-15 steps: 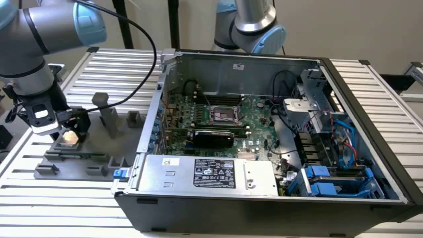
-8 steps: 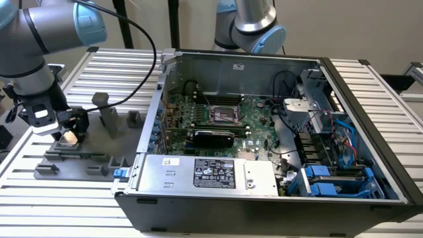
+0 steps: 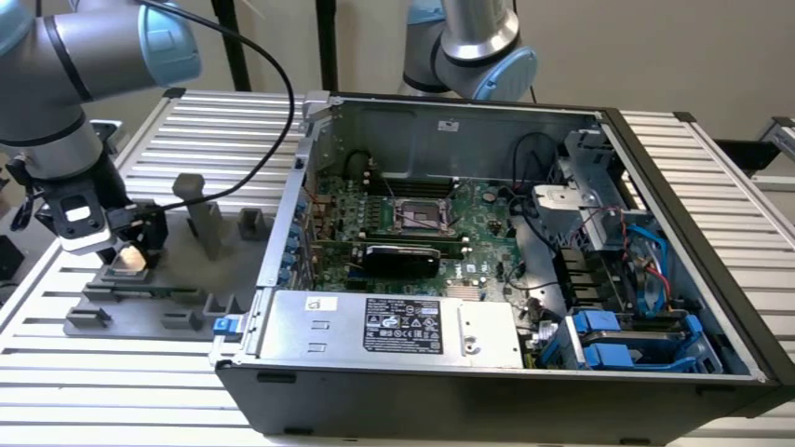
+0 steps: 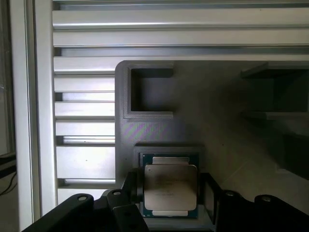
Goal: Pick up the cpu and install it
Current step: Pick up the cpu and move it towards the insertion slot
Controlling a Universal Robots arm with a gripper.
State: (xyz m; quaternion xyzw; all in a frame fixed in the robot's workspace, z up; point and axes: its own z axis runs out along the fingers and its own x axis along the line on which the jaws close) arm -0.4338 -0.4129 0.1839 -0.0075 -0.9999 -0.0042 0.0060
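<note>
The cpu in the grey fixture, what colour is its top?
The cpu has a pale silver metal top with a dark greenish rim; clearest in the wrist view.

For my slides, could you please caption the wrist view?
Pincer poised over the cpu, which sits in the grey fixture.

We see the cpu (image 4: 170, 187), 1 small thin square chip with a pale silver metal lid over a dark, green-edged board. It lies flat, lid up, in a shallow square pocket of the grey fixture (image 4: 159, 130).
</note>
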